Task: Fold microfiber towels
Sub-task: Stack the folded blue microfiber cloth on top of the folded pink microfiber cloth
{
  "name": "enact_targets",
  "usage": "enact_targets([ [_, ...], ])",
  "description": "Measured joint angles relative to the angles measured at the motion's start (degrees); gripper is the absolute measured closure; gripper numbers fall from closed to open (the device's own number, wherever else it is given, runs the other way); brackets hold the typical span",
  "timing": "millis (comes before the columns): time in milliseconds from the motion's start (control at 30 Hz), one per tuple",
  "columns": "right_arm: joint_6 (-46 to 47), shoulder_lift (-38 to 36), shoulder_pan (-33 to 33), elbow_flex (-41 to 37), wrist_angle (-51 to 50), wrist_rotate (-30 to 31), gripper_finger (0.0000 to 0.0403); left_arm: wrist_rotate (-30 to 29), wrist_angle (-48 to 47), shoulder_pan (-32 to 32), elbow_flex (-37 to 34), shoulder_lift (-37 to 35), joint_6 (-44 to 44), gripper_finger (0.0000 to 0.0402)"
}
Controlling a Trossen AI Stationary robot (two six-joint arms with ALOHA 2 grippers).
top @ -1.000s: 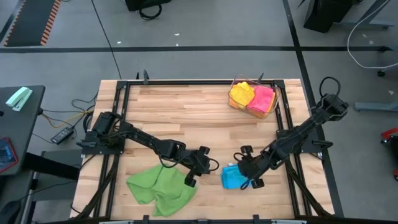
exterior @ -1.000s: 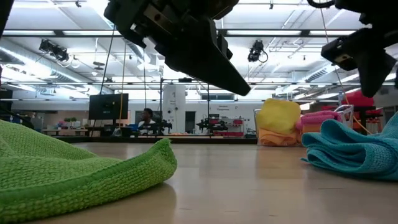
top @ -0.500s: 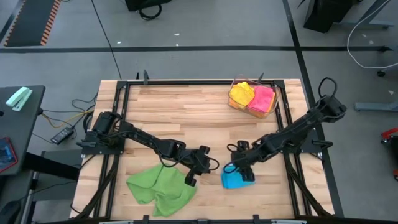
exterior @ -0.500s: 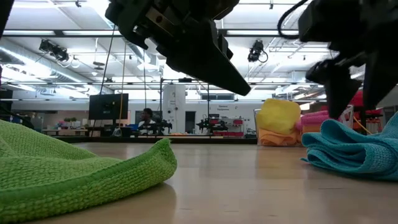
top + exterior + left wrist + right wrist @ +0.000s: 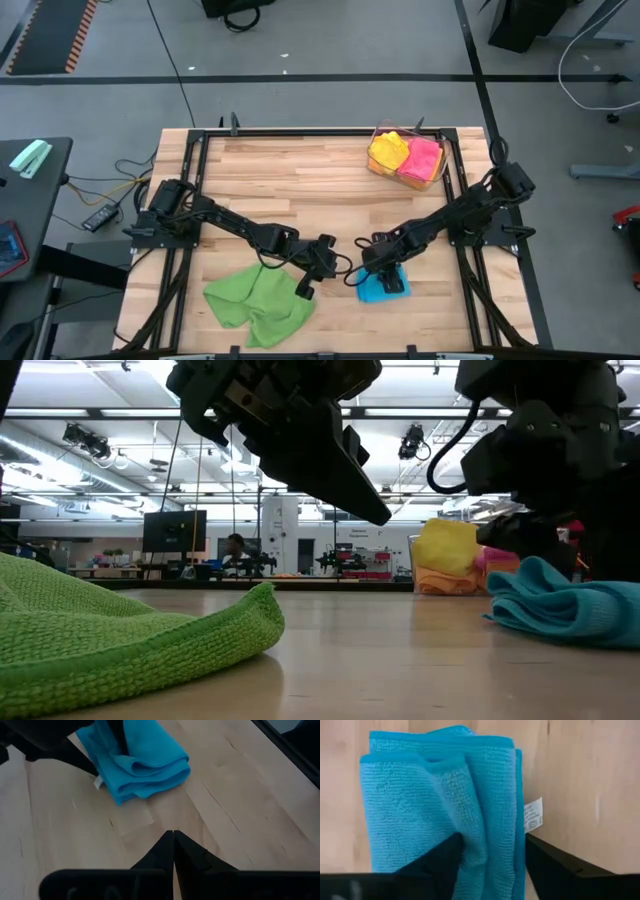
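A folded blue towel (image 5: 386,288) lies on the wooden table near its front edge, right of the middle. My right gripper (image 5: 374,262) is down at the towel and closing on it; the towel fills the right wrist view (image 5: 435,795). My left gripper (image 5: 343,265) hangs shut and empty just above the table, left of the blue towel, its fingertips (image 5: 173,834) together. A crumpled green towel (image 5: 258,298) lies flat at the front left, below my left arm. My right gripper is closing on bunched folds of the blue towel (image 5: 485,827) with its two fingers. One finger (image 5: 440,857) sits on the cloth, and the other (image 5: 555,862) stands at its folded edge beside the white label. The towel rests on the table.
A clear bin (image 5: 438,172) at the far right holds a yellow towel (image 5: 387,150) and a pink towel (image 5: 423,157). Black frame rails run along the table's left and right sides. Bare wood lies between the bin and the arms.
My right gripper has moved slightly toward the table's left edge and has come down onto the blue towel. The blue towel has stayed on the table.
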Motion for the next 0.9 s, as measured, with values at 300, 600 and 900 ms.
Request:
enact_targets([
  [300,0.5,0.1,0.0,-0.1,0.1,-0.2,0.035,0.0,-0.9,-0.2,0.0,0.0,0.0,0.0379],
  [600,-0.5,-1.8,-0.9,1.6,-4.6,-0.7,0.0388,0.0,-1.7,-0.2,0.0,0.0,0.0,0.038],
  [900,0.6,-14.5,-6.3,2.0,-8.0,0.8,0.039,0.0,-1.6,0.2,0.0,0.0,0.1,0.0383],
])
